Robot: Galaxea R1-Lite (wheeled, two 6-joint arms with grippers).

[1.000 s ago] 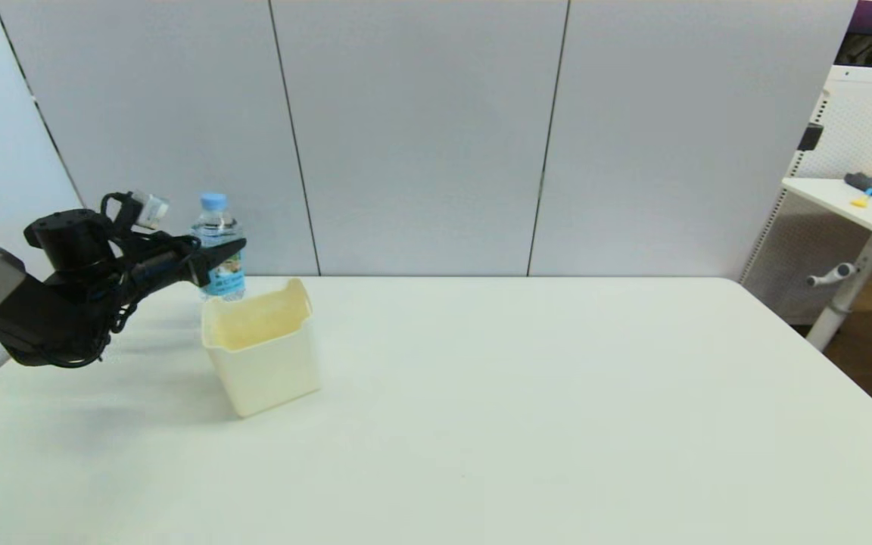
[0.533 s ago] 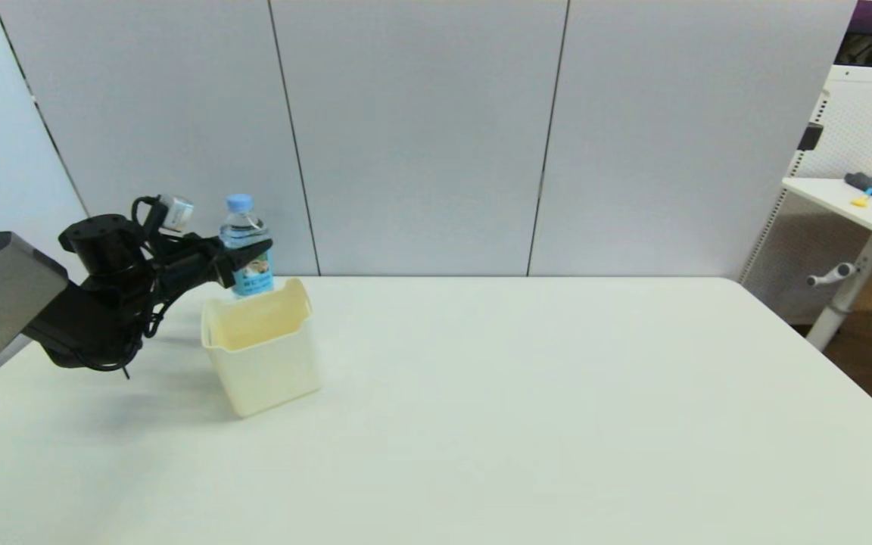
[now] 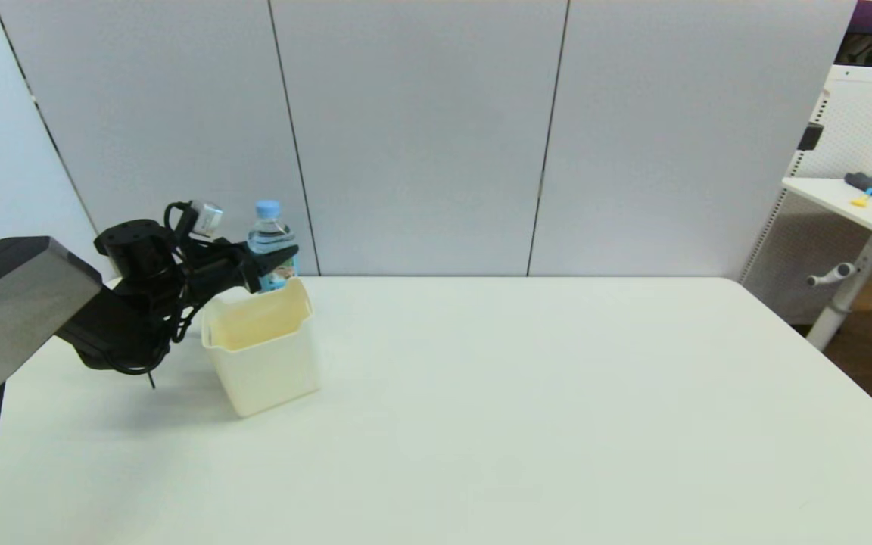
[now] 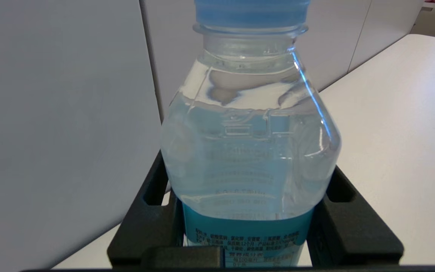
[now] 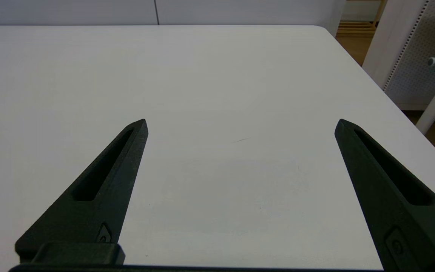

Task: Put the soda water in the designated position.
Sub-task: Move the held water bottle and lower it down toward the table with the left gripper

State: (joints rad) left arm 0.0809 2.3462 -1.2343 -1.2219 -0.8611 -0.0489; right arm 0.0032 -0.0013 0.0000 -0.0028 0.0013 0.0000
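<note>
The soda water (image 3: 272,241), a small clear bottle with a light-blue cap and blue label, hangs upright above the far rim of the cream bin (image 3: 262,350). My left gripper (image 3: 275,261) is shut on its labelled middle, coming in from the left. In the left wrist view the soda water (image 4: 249,143) fills the picture, pinched between the two black fingers (image 4: 353,226). The bottle's lower part is hidden behind the bin's rim in the head view. My right gripper (image 5: 240,124) is out of the head view; its wrist view shows the fingers wide apart over bare table, holding nothing.
The white table (image 3: 527,409) stretches right and forward of the bin. Grey wall panels (image 3: 421,136) stand close behind the bin. A second desk (image 3: 867,204) with small items stands beyond the table's right edge.
My left gripper has carried the bottle to the right, from beside the bin's left rear corner to above its back rim. The bin has stayed put.
</note>
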